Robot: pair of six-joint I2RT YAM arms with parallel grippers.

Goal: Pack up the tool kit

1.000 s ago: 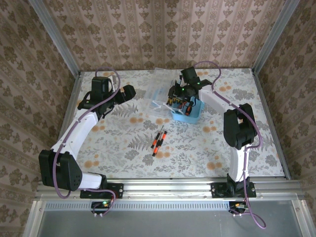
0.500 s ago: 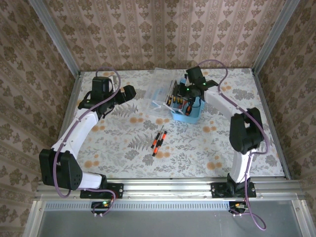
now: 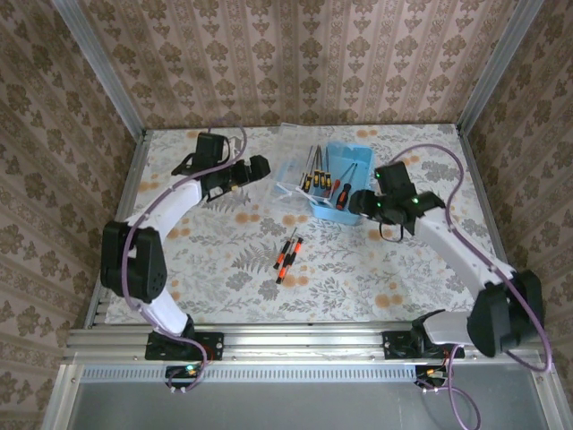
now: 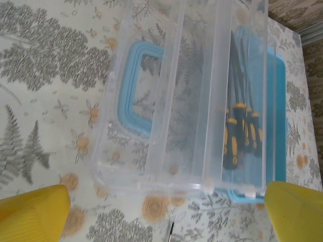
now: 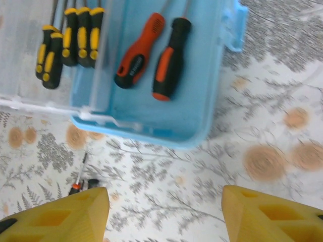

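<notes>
**Loose drivers, smooth lid: what may fail**

The light blue plastic tool case point(image 5: 151, 116) stands at the far middle of the flowered table cover point(image 3: 224, 260), with its clear plastic lid point(image 4: 171, 101) open toward the left. Two thick orange-and-black screwdrivers point(image 5: 139, 50) lie in it. Thin yellow-and-black screwdrivers point(image 5: 70, 40) show at the lid (in it or under it, I cannot tell). Some small orange-and-black screwdrivers point(image 3: 286, 253) lie loose on the cover, apart from the case.

The left gripper point(image 4: 164, 212) faces the lid edge, and the right gripper point(image 5: 165, 201) hangs near the front of the case. Both have their fingers spread apart and hold nothing.

I judge that the loose ones, lying close together, may roll or come up two at once. A push on the smooth lid could slide the case or shut it on the handles.
</notes>
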